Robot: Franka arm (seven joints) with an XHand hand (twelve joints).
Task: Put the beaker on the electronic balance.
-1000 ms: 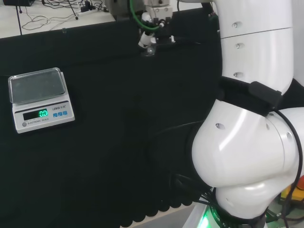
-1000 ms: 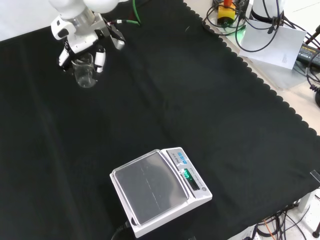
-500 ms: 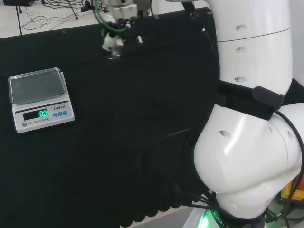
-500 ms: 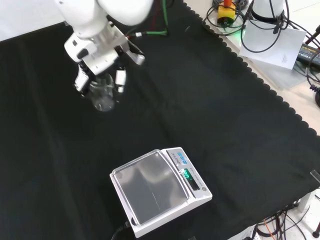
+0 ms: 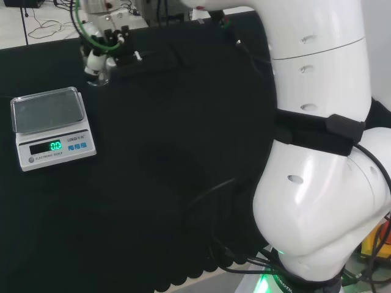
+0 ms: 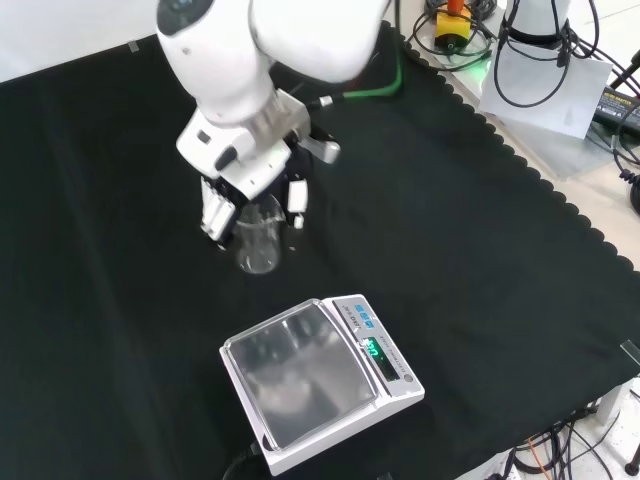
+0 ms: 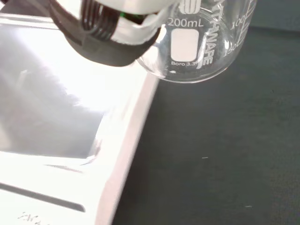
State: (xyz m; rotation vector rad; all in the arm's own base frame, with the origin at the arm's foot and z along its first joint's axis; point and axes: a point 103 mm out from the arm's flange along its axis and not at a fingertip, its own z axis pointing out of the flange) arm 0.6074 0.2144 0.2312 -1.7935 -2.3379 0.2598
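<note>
1. Clear glass, the beaker [image 6: 258, 236] hangs above the black cloth [image 6: 480, 250] in the upper-left middle of the front view, held by the hand [image 6: 250, 185], whose fingers are curled down round its wall.
2. Nothing can be seen inside the beaker; in the wrist view its base [image 7: 197, 47] looks empty, with white printed markings on the wall.
3. In the front view the beaker sits just above and slightly left of the electronic balance [image 6: 320, 385], which stands low in the middle of the frame; the two are apart, not touching.
4. The balance's pan [image 6: 300, 375] is a shallow clear-looking tray with nothing on it, and a green lit display [image 6: 375, 348] shows on the sloped front at its right side.
5. In the head view the hand [image 5: 98, 55] is at the upper left of the frame, with the beaker [image 5: 99, 76] faint beneath it, just above the far right corner of the balance [image 5: 52, 128] at the left edge.
6. In the wrist view the beaker's base hovers beside the white edge of the balance [image 7: 126, 154], over the cloth.
</note>
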